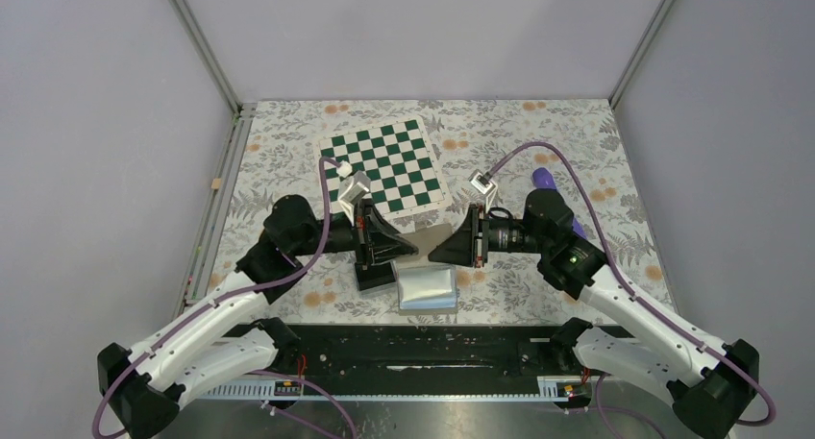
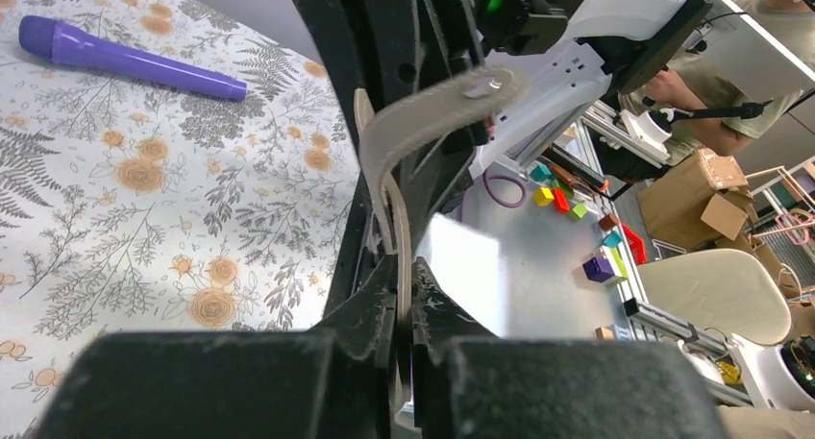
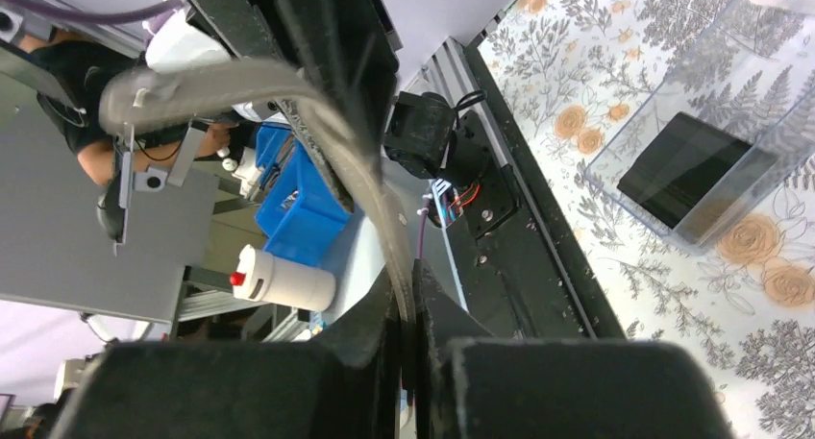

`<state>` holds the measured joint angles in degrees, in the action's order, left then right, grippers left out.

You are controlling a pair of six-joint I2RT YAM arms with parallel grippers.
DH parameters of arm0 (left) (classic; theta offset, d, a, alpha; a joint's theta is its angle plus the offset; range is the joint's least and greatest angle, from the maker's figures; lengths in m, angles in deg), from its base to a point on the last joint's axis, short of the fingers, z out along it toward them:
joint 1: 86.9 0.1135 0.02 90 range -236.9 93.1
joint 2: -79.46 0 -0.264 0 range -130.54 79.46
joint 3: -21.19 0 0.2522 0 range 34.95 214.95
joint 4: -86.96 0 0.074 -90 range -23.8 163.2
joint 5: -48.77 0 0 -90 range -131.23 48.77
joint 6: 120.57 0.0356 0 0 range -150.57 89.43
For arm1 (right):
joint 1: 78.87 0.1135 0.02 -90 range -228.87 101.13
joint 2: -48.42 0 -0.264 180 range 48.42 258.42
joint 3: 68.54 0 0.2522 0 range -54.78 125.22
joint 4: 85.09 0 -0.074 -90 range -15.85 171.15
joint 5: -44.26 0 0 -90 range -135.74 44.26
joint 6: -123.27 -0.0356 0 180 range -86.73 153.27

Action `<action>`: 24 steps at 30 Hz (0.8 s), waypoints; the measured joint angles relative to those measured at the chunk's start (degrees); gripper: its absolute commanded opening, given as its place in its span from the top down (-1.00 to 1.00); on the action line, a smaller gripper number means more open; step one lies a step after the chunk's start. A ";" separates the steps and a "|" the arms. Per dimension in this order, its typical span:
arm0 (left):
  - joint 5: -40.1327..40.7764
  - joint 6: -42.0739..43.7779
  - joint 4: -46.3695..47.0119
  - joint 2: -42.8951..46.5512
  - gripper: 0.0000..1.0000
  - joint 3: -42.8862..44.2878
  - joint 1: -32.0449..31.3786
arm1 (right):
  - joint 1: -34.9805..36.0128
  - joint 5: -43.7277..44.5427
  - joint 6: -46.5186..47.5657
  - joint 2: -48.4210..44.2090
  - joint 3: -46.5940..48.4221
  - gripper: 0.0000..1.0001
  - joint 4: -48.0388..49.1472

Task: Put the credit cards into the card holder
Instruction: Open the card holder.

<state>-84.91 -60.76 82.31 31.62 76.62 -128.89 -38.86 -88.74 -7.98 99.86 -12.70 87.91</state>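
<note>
My two grippers meet nose to nose at mid-table with the taupe wallet (image 1: 434, 237) hanging between them. The left gripper (image 1: 411, 251) (image 2: 404, 276) is shut on one thin taupe flap (image 2: 423, 112). The right gripper (image 1: 438, 252) (image 3: 408, 295) has its jaws close on the other flap (image 3: 288, 84). The wallet's pale inside panel (image 1: 428, 287) (image 2: 471, 266) hangs below. The clear plastic box (image 1: 375, 276) (image 3: 759, 36) stands on the cloth under the left gripper. One black credit card (image 3: 682, 165) lies flat inside it. No other credit card shows.
A green-and-white chessboard (image 1: 384, 165) lies behind the grippers. A purple marker (image 1: 543, 180) (image 2: 125, 60) rests on the floral cloth behind the right arm. The black rail (image 1: 413, 348) runs along the near table edge.
</note>
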 measured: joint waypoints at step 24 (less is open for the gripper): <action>20.85 2.78 -21.57 11.26 -0.54 -6.27 0.13 | 0.00 10.69 -0.46 -7.08 -4.15 1.00 -1.79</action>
<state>-64.06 -57.99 60.73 42.88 70.35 -128.76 -38.86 -78.05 -8.44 92.77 -16.85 86.12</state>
